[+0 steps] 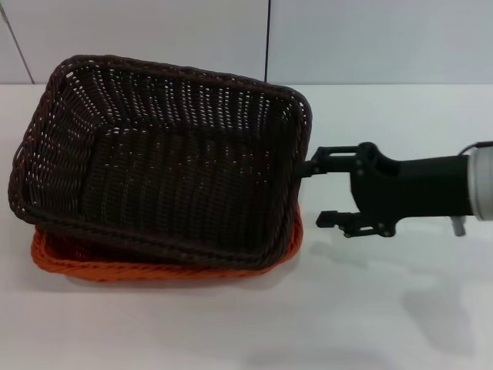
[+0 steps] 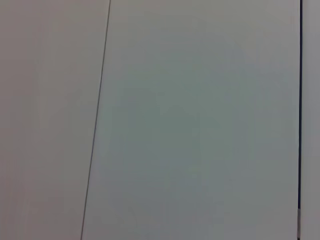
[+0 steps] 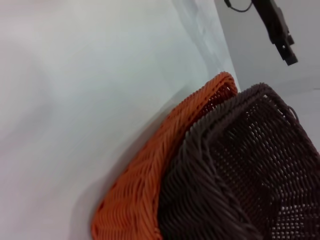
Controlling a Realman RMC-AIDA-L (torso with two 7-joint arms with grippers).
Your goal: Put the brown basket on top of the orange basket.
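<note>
The rectangular dark brown woven wicker basket [image 1: 166,162] sits tilted on the rectangular bright orange woven wicker basket [image 1: 154,270] on the white table [image 1: 385,324]. The right gripper [image 1: 314,193], fingers spread, hovers just right of the brown basket's right rim

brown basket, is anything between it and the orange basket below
Nothing visible. The brown basket already sits tilted on the orange basket, whose rim shows along the near edge. The right gripper is at its right rim, fingers spread. The left gripper is out of view.

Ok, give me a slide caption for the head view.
Brown basket sits tilted in the orange basket; open right end effector beside its rim.
</note>
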